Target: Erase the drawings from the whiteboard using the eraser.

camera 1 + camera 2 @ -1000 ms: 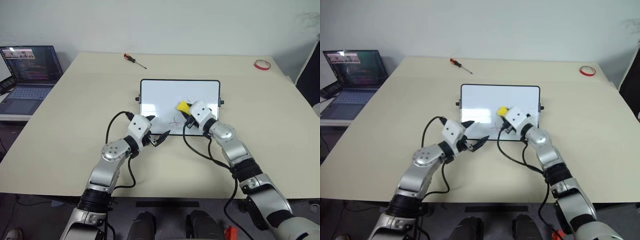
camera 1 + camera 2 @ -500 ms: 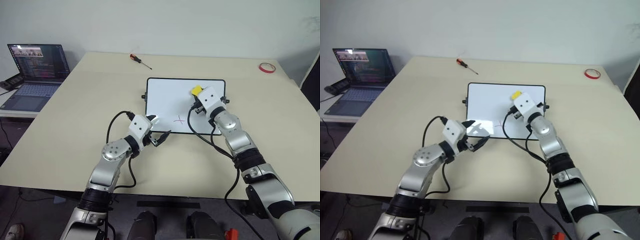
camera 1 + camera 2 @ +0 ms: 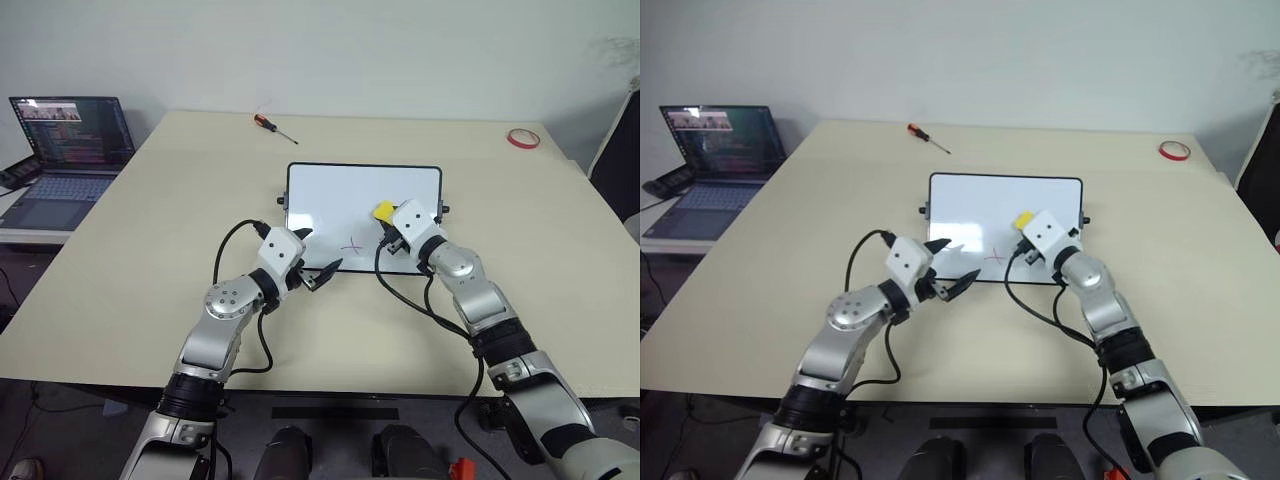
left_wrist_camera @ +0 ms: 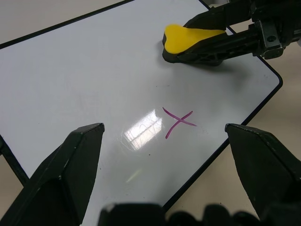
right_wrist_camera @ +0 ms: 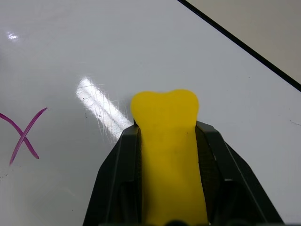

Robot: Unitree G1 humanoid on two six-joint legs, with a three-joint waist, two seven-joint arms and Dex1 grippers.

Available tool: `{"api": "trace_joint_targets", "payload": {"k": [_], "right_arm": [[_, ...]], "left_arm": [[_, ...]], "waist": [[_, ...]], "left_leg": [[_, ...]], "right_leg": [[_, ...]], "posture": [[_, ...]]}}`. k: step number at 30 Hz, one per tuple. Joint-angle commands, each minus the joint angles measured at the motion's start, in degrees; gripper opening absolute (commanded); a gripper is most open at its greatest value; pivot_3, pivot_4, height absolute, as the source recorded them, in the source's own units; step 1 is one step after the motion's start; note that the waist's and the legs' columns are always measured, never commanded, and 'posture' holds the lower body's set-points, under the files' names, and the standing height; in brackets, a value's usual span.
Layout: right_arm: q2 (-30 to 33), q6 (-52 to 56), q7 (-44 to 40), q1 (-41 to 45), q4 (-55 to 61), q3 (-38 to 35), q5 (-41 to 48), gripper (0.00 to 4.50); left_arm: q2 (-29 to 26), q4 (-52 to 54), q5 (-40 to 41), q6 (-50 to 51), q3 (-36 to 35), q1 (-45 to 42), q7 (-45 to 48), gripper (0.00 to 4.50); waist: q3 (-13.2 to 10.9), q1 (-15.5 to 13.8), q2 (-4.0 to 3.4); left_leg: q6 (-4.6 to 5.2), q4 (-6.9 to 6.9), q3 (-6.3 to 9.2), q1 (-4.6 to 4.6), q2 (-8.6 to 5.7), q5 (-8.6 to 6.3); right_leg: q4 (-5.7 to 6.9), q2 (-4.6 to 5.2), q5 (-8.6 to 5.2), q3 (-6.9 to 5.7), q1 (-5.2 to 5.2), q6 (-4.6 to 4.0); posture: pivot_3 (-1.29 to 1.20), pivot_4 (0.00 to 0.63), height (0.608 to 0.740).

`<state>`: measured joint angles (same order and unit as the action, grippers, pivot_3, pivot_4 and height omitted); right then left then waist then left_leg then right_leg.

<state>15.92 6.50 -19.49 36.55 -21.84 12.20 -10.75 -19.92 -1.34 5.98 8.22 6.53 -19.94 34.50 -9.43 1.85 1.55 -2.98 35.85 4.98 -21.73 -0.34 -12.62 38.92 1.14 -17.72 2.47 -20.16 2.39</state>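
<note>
One red cross [image 4: 179,122] sits near whiteboard [image 3: 330,190] edge.

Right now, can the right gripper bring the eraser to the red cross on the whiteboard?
Probably yes. The right gripper holds the eraser over the whiteboard, and only bare board lies between it and the red cross.
</note>
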Motion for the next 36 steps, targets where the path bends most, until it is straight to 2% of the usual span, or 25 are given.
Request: {"api": "trace_joint_targets", "payload": {"k": [1, 9, 18, 21, 23, 27, 30, 36], "right_arm": [[-0.39, 6.46, -1.53, -3.38, -2.77, -0.8, 1.14, 1.21], [-2.14, 3.88, -3.02, -5.1, 3.65, -4.44, 6.63, 1.21], [-0.55, 10.97, -3.72, -12.39, 20.48, -7.97, 10.72, 1.21], [0.27, 12.97, -7.09, -16.37, 28.83, -8.64, 14.89, 1.21], [1.05, 14.89, -8.76, -20.19, 35.54, -10.29, 18.51, 1.21], [5.15, 12.98, -11.46, -30.67, 44.55, -11.4, 19.84, 1.21], [7.83, 8.81, -12.64, -40.03, 46.22, -11.86, 18.92, 1.21], [8.65, 5.76, -12.02, -41.82, 44.94, -11.92, 18.53, 1.21]], "left_arm": [[-0.02, 1.09, 0.05, -1.06, -0.23, -0.69, 0.18, 4.5], [-0.21, 3.34, 0.31, -0.1, -0.22, 0.66, 0.05, 4.5], [-0.4, 16.42, 4.43, 5.97, -1.17, 13.18, -0.48, 4.5], [-1.09, 18.94, 3.84, 6.71, -1.09, 16.58, -0.98, 4.5], [-0.97, 20.3, 3.82, 7.2, -1.48, 18.04, -1.77, 4.5], [-0.85, 21.7, 3.56, 7.54, -2.15, 20.06, -3.42, 4.5], [-0.73, 22.26, 3.24, 7.44, -2.72, 20.82, -4.65, 4.5], [-0.7, 22.56, 3.21, 7.48, -2.69, 21.15, -5.42, 4.5]], "waist": [[0.0, -0.01, 0.0], [-0.06, -0.01, -0.04], [-0.2, -0.09, -0.13], [-0.32, -0.27, -0.17], [-0.39, -0.25, -0.2], [-0.53, -0.29, -0.19], [-0.56, -0.38, -0.13], [-0.8, 0.28, -0.12]], "left_leg": [[0.0, 0.0, 0.01, 0.0, 0.0, 0.0], [-0.01, -0.1, 0.01, -0.11, 0.0, -0.01], [-0.03, -0.49, 0.04, -0.33, -0.01, -0.03], [-0.03, -0.58, 0.12, -0.59, -0.02, -0.03], [-0.04, -0.58, 0.13, -1.15, -0.03, -0.02], [-0.07, -0.72, 0.15, -1.22, -0.05, -0.04], [-0.13, -0.75, 0.15, -1.2, -0.06, -0.08], [-0.14, -0.74, -0.12, -1.02, 0.06, -0.08]], "right_leg": [[-0.01, 0.01, 0.0, 0.01, 0.0, 0.0], [-0.06, 0.03, -0.01, 0.01, -0.12, -0.02], [-0.23, 0.16, 0.09, 0.11, -0.41, -0.25], [-0.33, 0.17, 0.08, 0.1, -0.61, -0.25], [-0.29, 0.15, 0.1, 0.07, -1.19, -0.29], [-0.39, 0.16, 0.07, 0.03, -1.26, -0.29], [-0.44, 0.17, -0.01, 0.0, -1.22, -0.3], [-0.36, 0.09, -0.17, 0.1, -1.22, -0.08]], "posture": [[0.0, 0.15, 0.74], [0.0, 0.15, 0.74], [0.0, 0.15, 0.74], [0.0, 0.15, 0.74], [0.0, 0.15, 0.74], [0.0, 0.15, 0.74], [0.0, 0.15, 0.74], [0.0, 0.15, 0.74]]}}
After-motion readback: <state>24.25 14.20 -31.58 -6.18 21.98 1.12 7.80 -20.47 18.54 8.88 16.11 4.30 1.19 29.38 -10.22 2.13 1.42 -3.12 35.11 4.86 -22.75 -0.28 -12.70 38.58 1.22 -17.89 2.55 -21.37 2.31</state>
